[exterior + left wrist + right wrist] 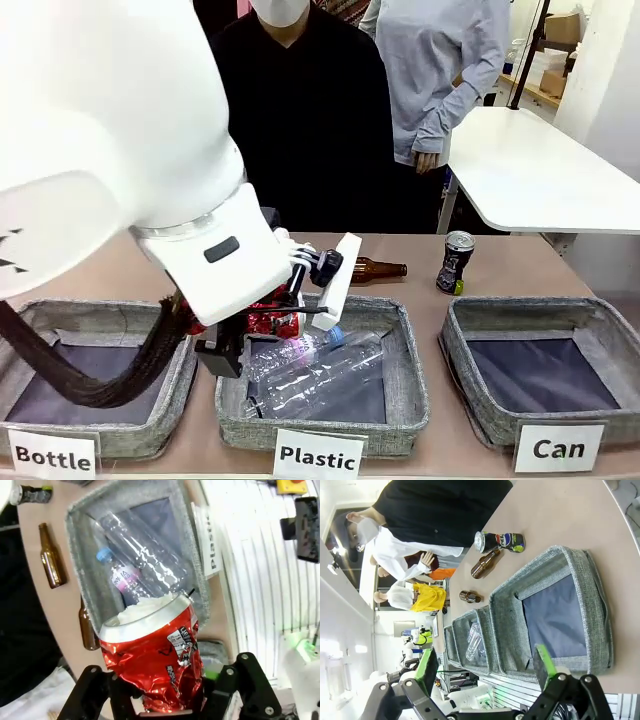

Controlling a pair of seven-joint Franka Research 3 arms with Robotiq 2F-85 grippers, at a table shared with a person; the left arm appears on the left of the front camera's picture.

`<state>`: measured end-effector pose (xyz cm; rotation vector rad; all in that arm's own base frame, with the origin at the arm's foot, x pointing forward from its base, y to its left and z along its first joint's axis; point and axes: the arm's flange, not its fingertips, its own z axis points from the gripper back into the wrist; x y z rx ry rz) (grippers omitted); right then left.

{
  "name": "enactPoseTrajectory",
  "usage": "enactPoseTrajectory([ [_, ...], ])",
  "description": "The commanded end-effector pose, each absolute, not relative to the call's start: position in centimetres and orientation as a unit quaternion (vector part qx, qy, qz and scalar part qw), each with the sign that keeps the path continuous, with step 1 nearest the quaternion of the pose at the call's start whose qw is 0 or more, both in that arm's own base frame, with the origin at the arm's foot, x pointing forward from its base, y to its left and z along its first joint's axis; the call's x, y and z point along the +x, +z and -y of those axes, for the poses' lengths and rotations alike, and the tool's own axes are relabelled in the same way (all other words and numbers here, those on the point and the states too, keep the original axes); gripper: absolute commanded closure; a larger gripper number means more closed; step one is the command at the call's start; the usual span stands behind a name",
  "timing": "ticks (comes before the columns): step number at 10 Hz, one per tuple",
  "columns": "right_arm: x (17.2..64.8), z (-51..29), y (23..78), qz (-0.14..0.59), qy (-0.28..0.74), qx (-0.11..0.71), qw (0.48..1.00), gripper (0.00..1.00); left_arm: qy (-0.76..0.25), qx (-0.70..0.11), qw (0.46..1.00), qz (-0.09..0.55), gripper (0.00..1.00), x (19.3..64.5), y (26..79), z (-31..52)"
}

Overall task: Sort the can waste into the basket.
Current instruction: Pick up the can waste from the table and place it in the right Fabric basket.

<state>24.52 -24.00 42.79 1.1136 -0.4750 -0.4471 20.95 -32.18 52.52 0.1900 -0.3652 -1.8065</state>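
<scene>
The crushed shiny red can (155,652) is clamped between the black fingers of my left gripper (165,692), hanging over the middle bin's back left corner. From the front, the red can (268,321) peeks out under my big white left arm. The black can (457,262) stands upright on the table behind the "Can" basket (540,372), whose dark base holds nothing. In the right wrist view, my right gripper (485,672) is open, hovering off the basket (545,565), with the black can (500,541) beyond it.
The middle "Plastic" bin (405,345) holds clear plastic bottles (310,370). At the left sits the "Bottle" bin (60,310). A brown glass bottle (378,268) lies on the table behind the bins, and a second brown bottle (89,627) lies nearby. Two people stand across the table.
</scene>
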Motion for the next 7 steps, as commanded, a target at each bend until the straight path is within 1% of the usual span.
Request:
enactPoseTrajectory([
  [1, 24.7, 24.0, 42.8, 0.236, -0.198, 0.525, 0.793, 0.0, -0.779, 0.087, 0.6, 0.159, 1.0, 21.1, 52.3, 32.6],
  [2, 24.5, 24.0, 42.8, 0.221, -0.208, 0.519, 0.799, 0.0, -0.765, 0.071, 0.615, 0.177, 1.0, 22.3, 52.7, 34.8],
  [3, 23.2, 24.0, 44.0, 0.186, -0.202, 0.512, 0.814, 0.0, -0.781, 0.074, 0.592, 0.187, 1.0, 23.8, 53.8, 38.1],
  [4, 21.6, 24.9, 44.3, 0.151, -0.197, 0.505, 0.827, 0.0, -0.795, 0.088, 0.572, 0.183, 1.0, 24.7, 54.8, 41.8],
  [5, 19.9, 26.4, 44.4, 0.139, -0.192, 0.514, 0.824, 0.0, -0.81, 0.107, 0.547, 0.183, 1.0, 25.8, 55.6, 46.3],
  [6, 18.6, 27.6, 44.7, 0.133, -0.19, 0.529, 0.817, 0.0, -0.83, 0.103, 0.516, 0.185, 1.0, 26.8, 56.1, 50.4],
  [7, 17.4, 28.3, 45.0, 0.121, -0.188, 0.528, 0.819, 0.0, -0.843, 0.102, 0.497, 0.18, 1.0, 27.2, 56.1, 54.4],
])
